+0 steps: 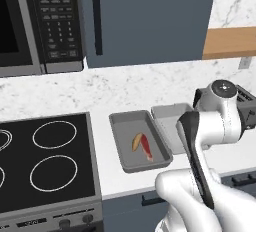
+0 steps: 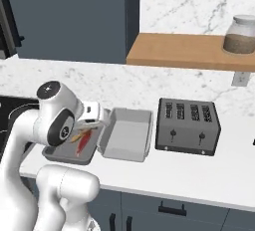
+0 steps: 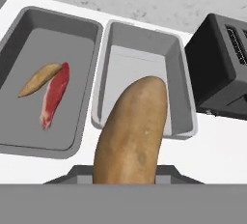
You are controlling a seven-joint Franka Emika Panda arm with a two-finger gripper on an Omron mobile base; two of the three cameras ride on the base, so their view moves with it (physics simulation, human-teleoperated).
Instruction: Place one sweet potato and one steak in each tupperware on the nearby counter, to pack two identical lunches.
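Sweet potato number two is the step in hand: my end effector [image 3: 126,179] is clamped on a large tan-brown oblong sweet potato [image 3: 131,130], which juts forward in the hand view and points toward the lighter grey shallow rectangular tupperware tray [image 3: 179,80]. That tray looks bare inside. Just beside it, rims nearly touching, sits the darker grey rectangular tupperware tray [image 3: 29,25], which already carries a small orange-tan sweet potato [image 3: 38,79] and a red strip of raw steak [image 3: 55,94] lying side by side, so I judge that lunch packed. Both trays rest on the long white tabletop [image 2: 199,170], with a black slotted four-slice toaster [image 2: 188,126] on the far side of the lighter tray from the darker one.

From the right base view, my hand hangs around the seam between the two trays, so I cannot tell that the potato is squarely over the lighter one. My next move calls for carrying it over the middle of that tray, lowering it close to the floor, then letting go. A steak for that tray remains to be fetched.
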